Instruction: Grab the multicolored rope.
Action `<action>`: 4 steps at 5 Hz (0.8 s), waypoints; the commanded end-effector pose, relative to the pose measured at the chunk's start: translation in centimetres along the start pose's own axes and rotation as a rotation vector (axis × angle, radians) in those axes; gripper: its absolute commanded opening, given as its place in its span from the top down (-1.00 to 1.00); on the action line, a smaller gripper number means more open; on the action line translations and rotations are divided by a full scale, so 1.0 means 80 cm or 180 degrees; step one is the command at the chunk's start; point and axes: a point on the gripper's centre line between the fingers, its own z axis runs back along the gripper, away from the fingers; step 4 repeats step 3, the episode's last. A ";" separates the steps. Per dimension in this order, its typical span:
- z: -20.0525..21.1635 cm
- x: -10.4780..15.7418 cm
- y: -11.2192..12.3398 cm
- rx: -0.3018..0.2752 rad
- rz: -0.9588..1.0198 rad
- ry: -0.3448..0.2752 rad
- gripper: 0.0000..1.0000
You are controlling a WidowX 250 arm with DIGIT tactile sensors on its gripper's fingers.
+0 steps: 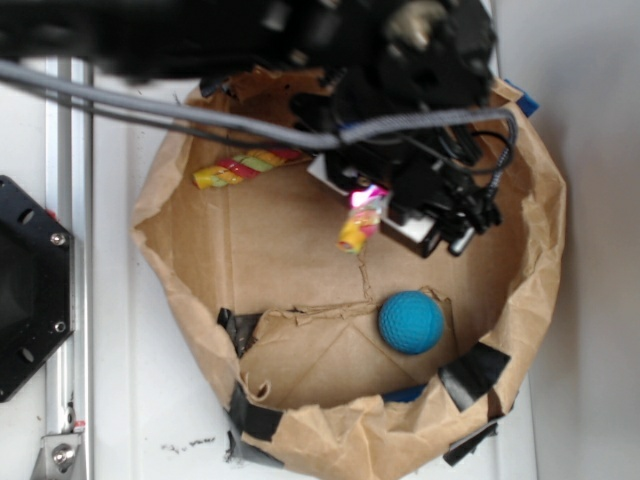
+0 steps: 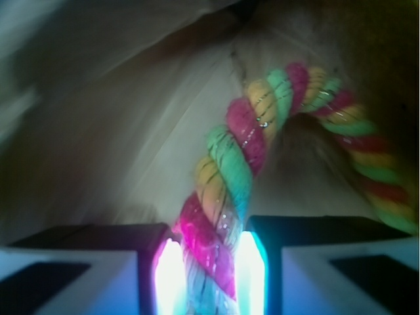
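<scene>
From above, we see a shallow basin made of crumpled brown paper (image 1: pixel 545 250), patched with black tape, sitting on a white surface (image 1: pixel 120 400). The dark robot arm (image 1: pixel 400 110) reaches in from the top and blocks much of the basin's far side; its upper part is blurred and cut off by the frame edge.

The multicolored rope (image 1: pixel 243 167) lies partly hidden. One yellow-tipped end rests on the paper at the upper left, and the strand then disappears under the arm and cables. A second yellow end hangs out below the gripper (image 1: pixel 368 200), lit pink. We cannot see the stretch in between.

In the wrist view, we see the rope (image 2: pixel 226 190) up close, twisted in pink-red, yellow and pale green, running up between the two glowing fingers (image 2: pixel 167 275) and curving away to the right, where it blurs. The fingers are closed narrowly on the rope, pressing it from both sides. Their tips are cut off at the bottom.

A teal dimpled ball (image 1: pixel 410 322) sits apart, lower right in the basin.
</scene>
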 end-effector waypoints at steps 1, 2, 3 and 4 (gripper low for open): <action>0.070 -0.015 -0.013 -0.0173 -0.0367 -0.0052 1.00; 0.071 -0.020 -0.017 -0.0126 -0.0500 -0.0013 1.00; 0.069 -0.019 -0.015 -0.0090 -0.0401 -0.0208 1.00; 0.069 -0.019 -0.015 -0.0090 -0.0401 -0.0208 1.00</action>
